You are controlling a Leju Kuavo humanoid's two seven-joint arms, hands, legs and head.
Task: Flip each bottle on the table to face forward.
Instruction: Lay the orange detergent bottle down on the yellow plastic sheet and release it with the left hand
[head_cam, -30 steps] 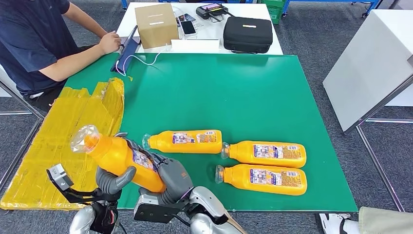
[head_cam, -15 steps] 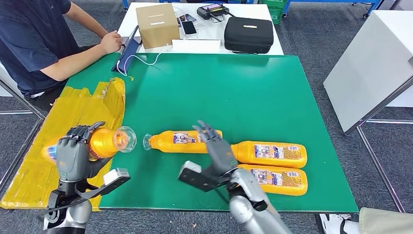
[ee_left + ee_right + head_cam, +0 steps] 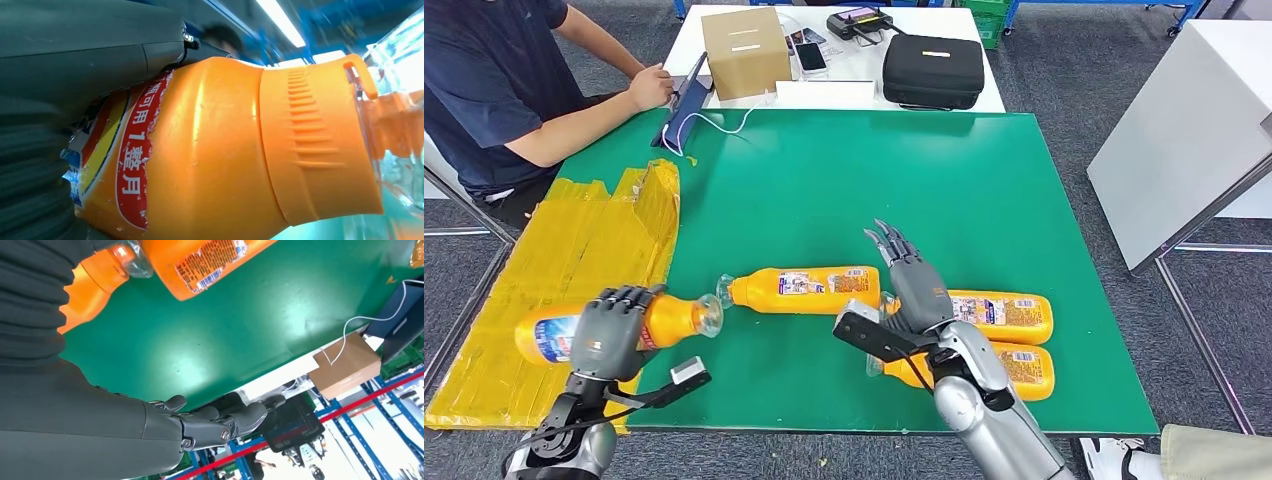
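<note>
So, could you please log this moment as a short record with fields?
left hand: grips an orange bottle lying sideways over the table's left edge, cap toward the other bottles
right hand: fingers spread, holding nothing, above the bottles
bottles on table: three lying flat, one in the middle, two side by side to the right
surface: green mat
person: seated at far left

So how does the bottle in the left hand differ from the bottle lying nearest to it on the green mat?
The held bottle is gripped by the left hand; the nearest bottle lies free on the green mat. The held bottle sits over the mat's left edge, partly above the yellow sheet; the nearest bottle lies fully on the mat. Their clear caps point toward each other. Both are orange and lie roughly level.
</note>
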